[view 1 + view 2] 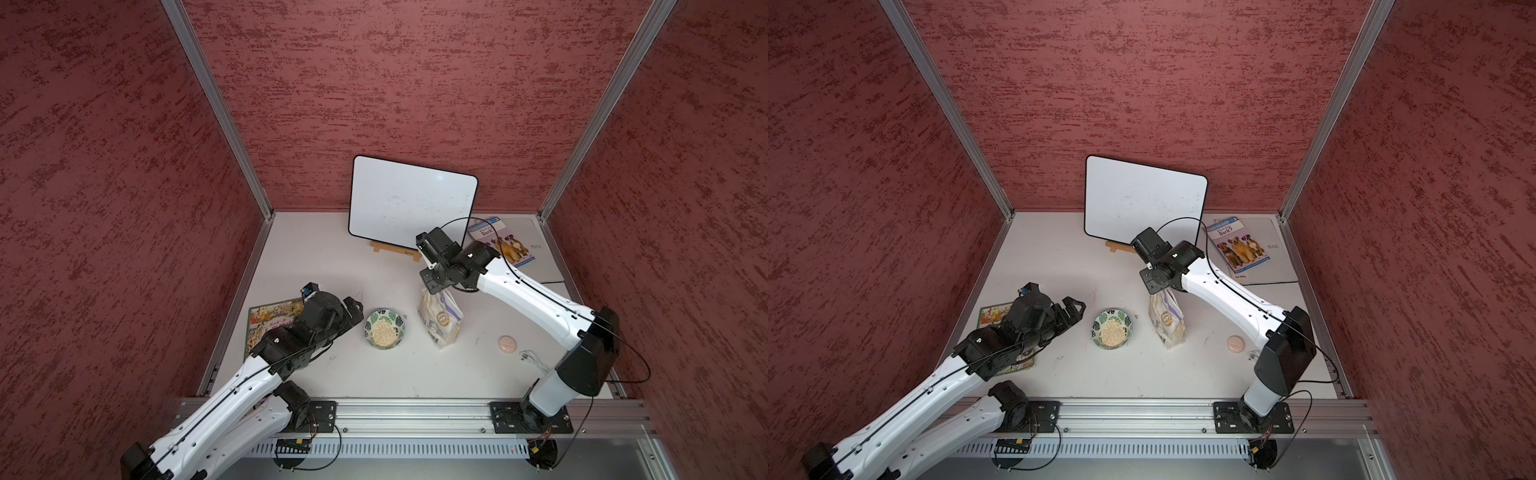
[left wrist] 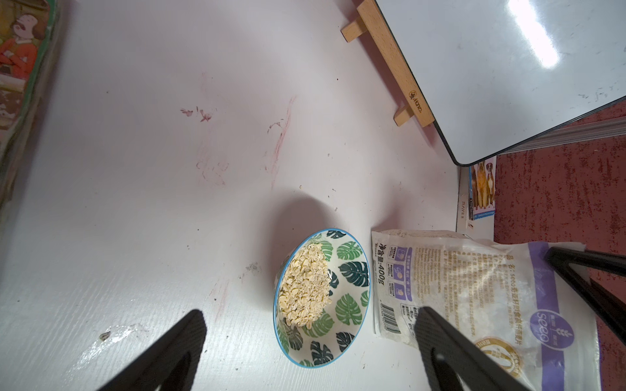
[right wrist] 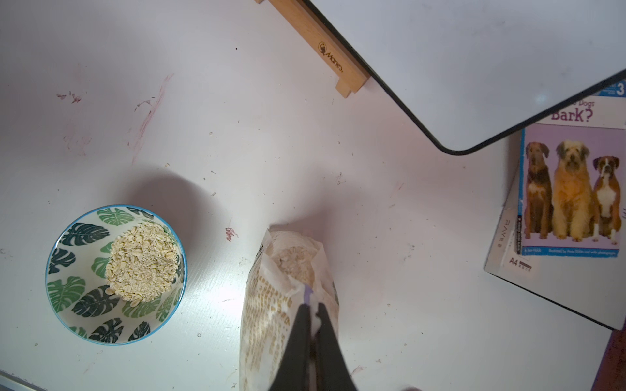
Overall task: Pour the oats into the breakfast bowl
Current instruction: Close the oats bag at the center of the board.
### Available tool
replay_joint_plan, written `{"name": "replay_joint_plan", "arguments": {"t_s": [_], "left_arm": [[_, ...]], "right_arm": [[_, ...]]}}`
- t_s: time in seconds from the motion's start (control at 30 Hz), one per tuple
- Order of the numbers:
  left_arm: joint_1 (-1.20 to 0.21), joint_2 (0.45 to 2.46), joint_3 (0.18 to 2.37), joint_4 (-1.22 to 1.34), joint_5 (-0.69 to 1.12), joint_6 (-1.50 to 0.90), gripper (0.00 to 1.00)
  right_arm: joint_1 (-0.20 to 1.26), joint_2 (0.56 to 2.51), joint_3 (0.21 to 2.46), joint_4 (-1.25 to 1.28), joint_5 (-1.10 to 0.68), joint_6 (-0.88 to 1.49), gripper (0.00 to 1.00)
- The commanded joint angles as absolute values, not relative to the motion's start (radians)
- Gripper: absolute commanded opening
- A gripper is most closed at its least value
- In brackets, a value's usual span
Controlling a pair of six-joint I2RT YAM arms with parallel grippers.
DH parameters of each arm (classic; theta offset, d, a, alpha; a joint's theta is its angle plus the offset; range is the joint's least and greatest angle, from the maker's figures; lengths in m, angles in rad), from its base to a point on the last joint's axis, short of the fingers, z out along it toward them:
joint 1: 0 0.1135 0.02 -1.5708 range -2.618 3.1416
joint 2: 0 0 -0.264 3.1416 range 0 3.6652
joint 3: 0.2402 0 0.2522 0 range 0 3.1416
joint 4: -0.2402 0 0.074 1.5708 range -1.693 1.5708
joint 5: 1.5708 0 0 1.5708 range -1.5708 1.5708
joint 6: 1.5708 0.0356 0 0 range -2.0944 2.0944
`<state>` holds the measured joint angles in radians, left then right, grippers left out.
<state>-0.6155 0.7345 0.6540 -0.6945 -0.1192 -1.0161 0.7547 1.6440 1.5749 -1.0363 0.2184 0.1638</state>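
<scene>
As the right hand (image 3: 314, 309) pinches the oats pouch (image 3: 267, 304) rim, the left hand (image 1: 356, 311) gapes clear of the bowl (image 3: 81, 264).

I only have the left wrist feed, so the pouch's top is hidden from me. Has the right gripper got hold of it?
Observer: Yes, the right wrist view shows the right gripper shut on the top edge of the pouch.
Operator: Is its mouth open?
Observer: Open, with oats visible inside.
Operator: Anything lying past the pouch?
Observer: A pink disc on the table, on the side away from the breakfast bowl, in both top views.
</scene>
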Motion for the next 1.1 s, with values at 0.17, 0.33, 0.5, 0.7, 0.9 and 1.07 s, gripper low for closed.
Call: {"name": "replay_joint_plan", "arguments": {"t_s": [0.17, 0.33, 0.5, 0.7, 0.9, 1.07], "left_arm": [[-0.604, 0.726, 0.64, -0.685, -0.098, -1.012, 1.0], [-0.604, 0.716, 0.633, -0.687, -0.097, -1.016, 1.0], [-0.603, 0.709, 0.623, -0.681, -0.096, -1.023, 1.0], [-0.603, 0.709, 0.624, -0.669, -0.096, -1.018, 1.0], [-0.601, 0.76, 0.628, -0.574, -0.045, -0.966, 1.0], [-0.599, 0.918, 0.689, -0.383, 0.056, -0.846, 1.0]], "right_arm": [[0.738, 1.572, 1.593, -1.093, 0.186, 0.177, 0.33], [0.738, 1.561, 1.572, -1.123, 0.169, 0.178, 0.31], [0.738, 1.565, 1.56, -1.141, 0.135, 0.184, 0.31], [0.738, 1.584, 1.552, -1.154, 0.127, 0.183, 0.23], [0.738, 1.591, 1.569, -1.177, 0.136, 0.175, 0.0], [0.738, 1.545, 1.569, -1.149, 0.15, 0.142, 0.0]]}}
